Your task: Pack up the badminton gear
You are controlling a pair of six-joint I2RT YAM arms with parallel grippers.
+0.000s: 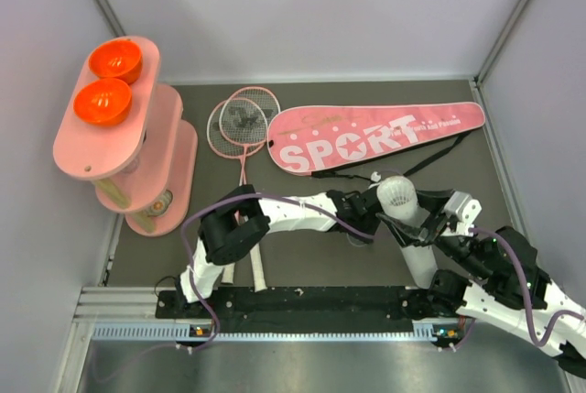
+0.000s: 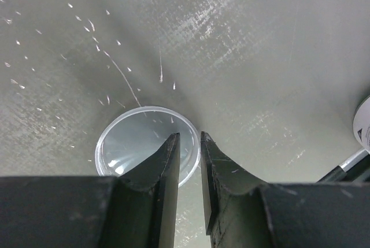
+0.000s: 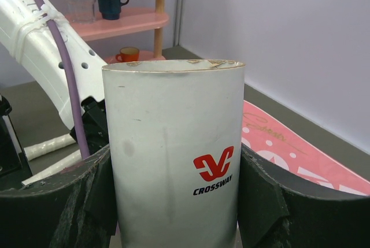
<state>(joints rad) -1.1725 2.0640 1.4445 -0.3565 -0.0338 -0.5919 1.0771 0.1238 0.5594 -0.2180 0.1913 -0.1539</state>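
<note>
Clamping the upright tube (image 3: pixel 173 161), right tool (image 3: pixel 176 202) stands mid-frame; left tool (image 2: pixel 188 144), narrow, straddles the lid (image 2: pixel 136 141) just left.

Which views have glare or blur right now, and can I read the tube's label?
Left wrist: broad sheen on the table, bright glints on the clear lid, fingers dark, little detail. Right wrist: tube sharp, CROSSWAY label readable, shelf behind slightly soft. Top external: even light, no strong glare.

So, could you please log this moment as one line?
right gripper holds tube upright | left gripper at lid rim, grip unclear | rackets beside bag
</note>
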